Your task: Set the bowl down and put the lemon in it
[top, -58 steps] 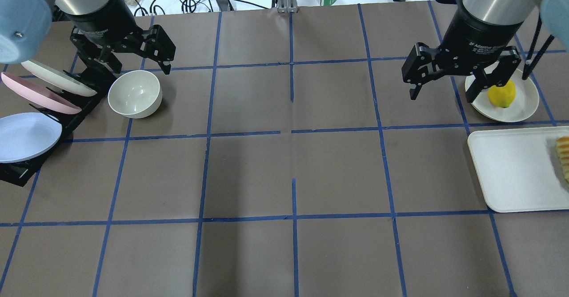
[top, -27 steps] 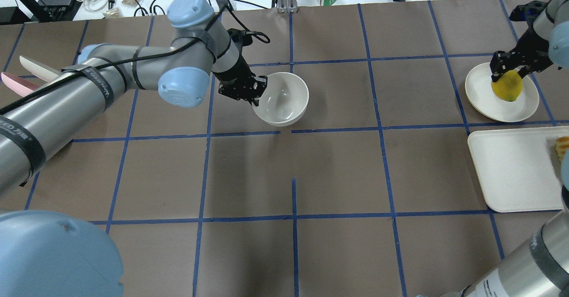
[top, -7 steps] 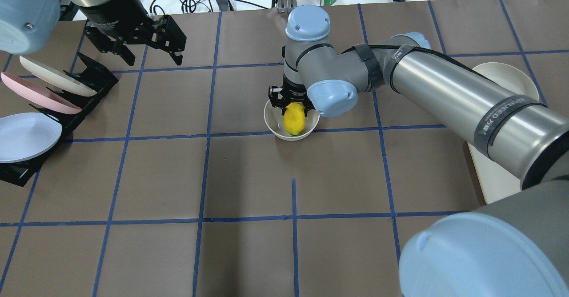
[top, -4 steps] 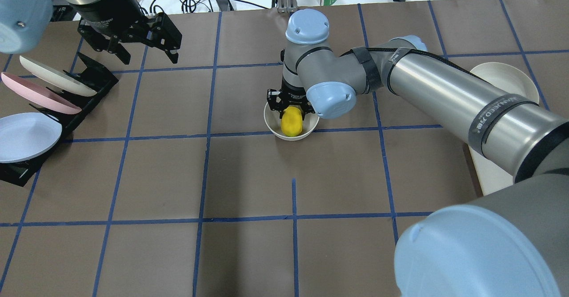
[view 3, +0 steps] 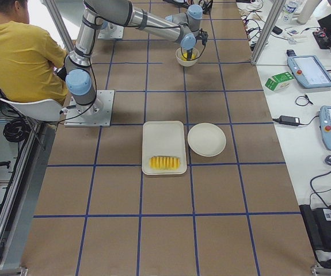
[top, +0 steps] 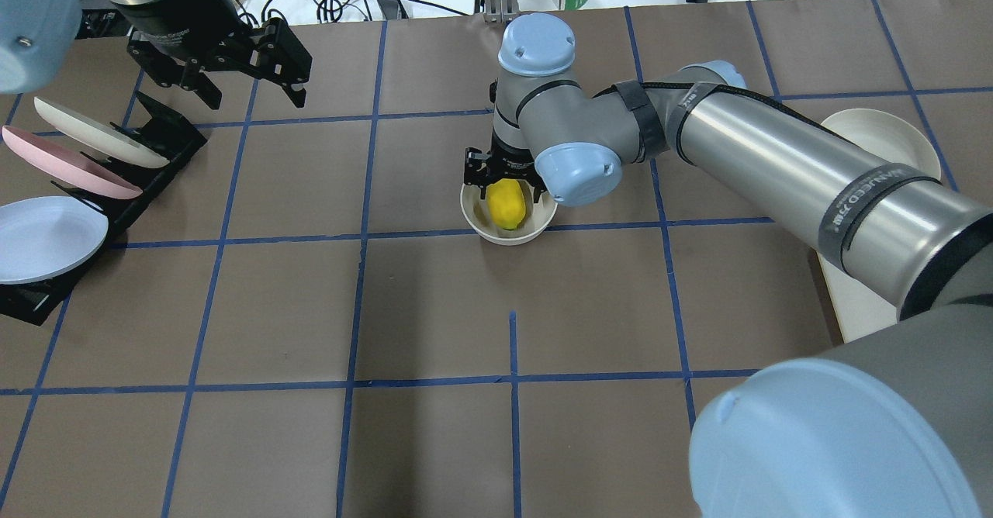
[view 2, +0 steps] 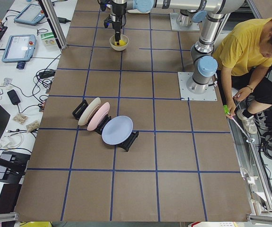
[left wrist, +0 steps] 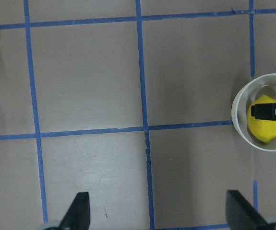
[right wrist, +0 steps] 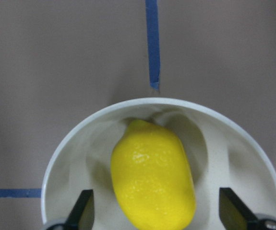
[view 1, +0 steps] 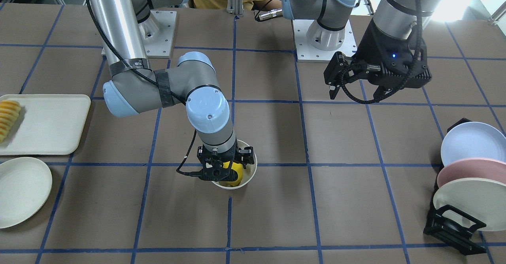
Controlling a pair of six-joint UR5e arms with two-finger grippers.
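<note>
so lemon [right wrist: 152, 177] sits loose in bowl [right wrist: 246, 158]; right pincer [right wrist: 156, 201] splayed round it, released & free to lift off. left pincer [top: 254, 98] agape too, parked far-left, out of way.

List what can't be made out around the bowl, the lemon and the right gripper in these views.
- Overhead: the right arm's wrist covers the far rim of the bowl and part of the right gripper.
- Front-facing: that gripper hides most of the lemon.
- Right wrist: the bottom edge cuts off the bowl's near rim.
- Both side views: bowl and lemon are too small to judge contact.
- Overhead: the right arm hides most of the tray.
</note>
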